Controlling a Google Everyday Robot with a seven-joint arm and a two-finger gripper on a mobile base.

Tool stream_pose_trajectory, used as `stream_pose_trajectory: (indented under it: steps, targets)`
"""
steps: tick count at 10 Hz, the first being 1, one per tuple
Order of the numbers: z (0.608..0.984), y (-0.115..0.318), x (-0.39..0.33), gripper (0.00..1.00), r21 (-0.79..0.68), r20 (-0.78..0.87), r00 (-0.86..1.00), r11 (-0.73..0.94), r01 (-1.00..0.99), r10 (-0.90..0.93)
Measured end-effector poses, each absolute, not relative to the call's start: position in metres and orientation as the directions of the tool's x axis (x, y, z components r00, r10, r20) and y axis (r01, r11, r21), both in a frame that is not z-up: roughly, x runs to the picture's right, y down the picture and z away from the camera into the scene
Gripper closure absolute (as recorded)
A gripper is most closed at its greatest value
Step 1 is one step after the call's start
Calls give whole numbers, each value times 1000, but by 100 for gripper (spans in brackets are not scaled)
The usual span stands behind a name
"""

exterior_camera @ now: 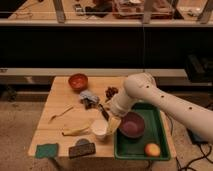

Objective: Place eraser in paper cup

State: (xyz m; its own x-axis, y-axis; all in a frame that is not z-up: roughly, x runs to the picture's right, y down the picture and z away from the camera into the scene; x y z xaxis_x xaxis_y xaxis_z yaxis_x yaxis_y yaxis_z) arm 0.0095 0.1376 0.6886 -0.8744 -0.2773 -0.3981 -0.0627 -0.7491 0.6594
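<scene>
The tabletop (pixel 60 107) carries the paper cup (pixel 99 129) near its front edge. My arm (pixel 165 102) reaches in from the right of the cup. My gripper (pixel 108 119) hangs just above the cup's right rim, jaws spread wide and gripping nothing. The eraser (pixel 81 150) lies flat on the tabletop, just in front and left of the cup, apart from my jaws.

A light wooden desk (pixel 59 107) stands on a pale, speckled floor (pixel 20 117) under warm, dim light. Behind it runs a long dark cabinet front (pixel 75 47), crossed low down by a pale horizontal rail (pixel 30 71). Above is a cluttered upper counter (pixel 35 16) with upright metal posts (pixel 60 12).
</scene>
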Motion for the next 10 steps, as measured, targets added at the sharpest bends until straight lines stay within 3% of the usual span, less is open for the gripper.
stream_pose_trajectory:
  steps: [6,10]
  targets:
    - [685,137,8,20,652,-402,-878,-755,-76,-259]
    - [634,167,-45,20,582,-494,-862,-779,-231,-114]
